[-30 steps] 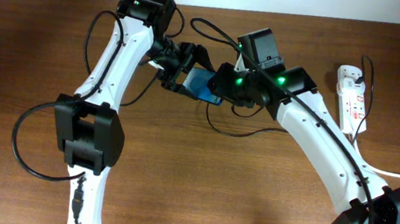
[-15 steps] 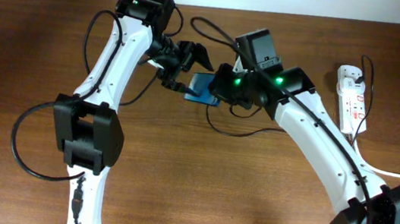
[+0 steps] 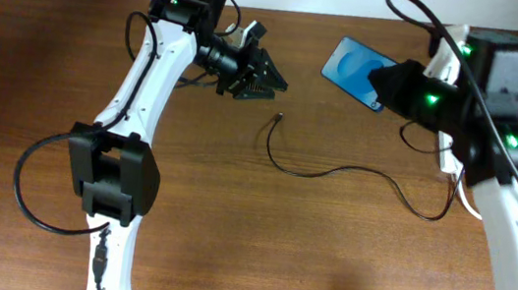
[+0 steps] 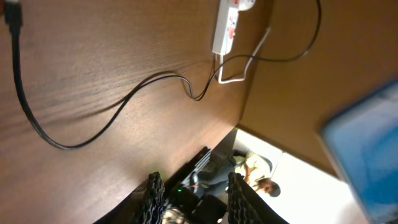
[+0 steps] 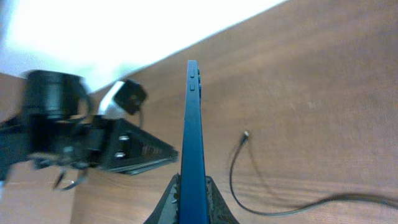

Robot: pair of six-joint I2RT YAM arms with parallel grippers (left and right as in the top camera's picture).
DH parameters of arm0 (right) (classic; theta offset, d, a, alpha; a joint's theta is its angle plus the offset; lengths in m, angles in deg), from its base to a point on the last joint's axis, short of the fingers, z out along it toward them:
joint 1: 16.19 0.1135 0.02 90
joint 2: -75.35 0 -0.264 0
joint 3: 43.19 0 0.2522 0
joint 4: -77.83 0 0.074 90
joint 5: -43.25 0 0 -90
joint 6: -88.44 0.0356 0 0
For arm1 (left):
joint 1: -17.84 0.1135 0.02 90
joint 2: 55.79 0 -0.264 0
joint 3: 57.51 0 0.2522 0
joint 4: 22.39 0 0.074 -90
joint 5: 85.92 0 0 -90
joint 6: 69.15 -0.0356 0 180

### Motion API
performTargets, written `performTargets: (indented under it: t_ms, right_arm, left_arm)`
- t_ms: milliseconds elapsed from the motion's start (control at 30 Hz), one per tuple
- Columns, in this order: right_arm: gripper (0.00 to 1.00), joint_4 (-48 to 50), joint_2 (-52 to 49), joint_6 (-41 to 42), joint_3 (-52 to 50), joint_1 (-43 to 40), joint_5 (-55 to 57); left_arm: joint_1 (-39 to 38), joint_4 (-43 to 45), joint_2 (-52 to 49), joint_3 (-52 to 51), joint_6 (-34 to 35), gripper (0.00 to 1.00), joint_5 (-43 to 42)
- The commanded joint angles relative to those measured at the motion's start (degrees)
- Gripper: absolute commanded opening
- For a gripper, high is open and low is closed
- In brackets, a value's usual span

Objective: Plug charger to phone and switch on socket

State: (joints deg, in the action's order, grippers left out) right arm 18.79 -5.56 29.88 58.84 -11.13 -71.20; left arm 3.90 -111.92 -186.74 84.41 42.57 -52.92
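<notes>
- The right tool (image 5: 191, 203) is clamped on the phone (image 3: 355, 70) and holds it clear of the table (image 3: 41, 69). The right wrist view shows the phone edge-on, with only the tips of the fingers at the bottom edge.
- The left tool (image 3: 260, 74), left of the phone, stands partly open, with nothing between its fingers (image 4: 154, 194).
- The charger (image 3: 305, 173) lies on the table on the near side of the phone. Its plug tip is free and well apart from the phone; its far end is hidden under the right arm.
- The socket (image 4: 226, 28) lies right of the phone, mostly covered by the right arm overhead and cut off in the left wrist view; its switch is unreadable.
</notes>
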Motion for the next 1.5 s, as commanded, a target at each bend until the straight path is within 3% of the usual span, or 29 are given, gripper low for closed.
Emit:
performTargets:
  t_ms: [0,33,67,100,167,233,333,433,667,733,900,1033,1133,1233,1267,1300,1467]
  right_arm:
    - [0.04,7.0,5.5,2.1,-6.5,0.1,-1.9]
    - [0.04,16.0,6.6,7.6,-14.6,0.1,-1.9]
    - [0.04,32.4,7.8,14.7,-26.4,0.1,-1.9]
    - [0.04,41.9,8.0,18.3,-32.2,-0.3,-1.9]
    - [0.04,60.0,6.4,34.3,-43.9,-1.4,-0.1]
    - [0.04,64.7,3.0,42.6,-44.8,0.0,1.1]
    - [0.04,72.9,-1.5,52.2,-44.7,3.3,1.1]
    - [0.04,85.0,-4.2,56.9,-44.7,6.9,4.2]
    - [0.04,85.0,-4.2,62.1,-44.4,8.7,3.6]
    - [0.04,84.9,-4.2,64.3,-44.4,11.3,7.4]
    - [0.04,83.0,-4.2,65.5,-42.3,19.2,20.7]
    - [0.04,77.6,-5.5,65.5,-37.2,20.1,21.7]
    - [0.04,77.2,-7.6,65.5,-35.9,20.2,20.5]
    - [0.04,74.1,-7.6,65.5,-35.9,20.2,19.1]
    - [0.04,74.1,-7.6,65.5,-35.9,20.2,18.6]
    - [0.04,74.1,-7.6,65.5,-35.9,20.2,18.6]
    - [0.04,74.2,-7.6,65.5,-35.9,20.2,16.9]
  left_arm:
    - [3.0,0.7,0.4,0.8,-12.6,0.52,-11.4]
    - [3.7,0.4,0.4,0.8,-12.6,0.70,-12.3]
    - [4.9,-0.6,0.4,0.8,-12.6,0.99,-12.2]
    - [5.5,-1.3,0.4,0.8,-12.6,0.99,-12.2]
    - [6.3,-1.7,0.4,0.8,-14.5,1.00,-12.0]
    - [6.1,-1.3,0.3,0.8,-18.7,0.97,-12.2]
    - [5.4,1.8,0.4,0.8,-18.8,0.95,-13.0]
    - [5.5,7.7,0.3,0.8,-13.4,0.95,-17.6]
    - [5.5,8.1,0.3,0.8,-13.4,0.94,-17.6]
    - [5.4,8.1,0.3,0.8,-12.9,0.89,-17.6]
    - [3.6,17.9,0.3,0.8,3.2,0.88,-11.0]
    - [0.9,21.0,0.3,0.8,10.6,0.83,-8.0]
    - [-0.2,21.3,0.3,0.8,13.9,0.73,-6.0]
    - [-0.2,23.6,0.3,0.8,17.2,0.68,-4.6]
    - [-0.2,24.8,0.3,0.8,18.4,0.64,-4.6]
    - [-0.2,27.1,0.3,0.8,20.3,0.51,-4.6]
    - [-0.2,27.7,0.4,0.8,20.8,0.46,-3.1]
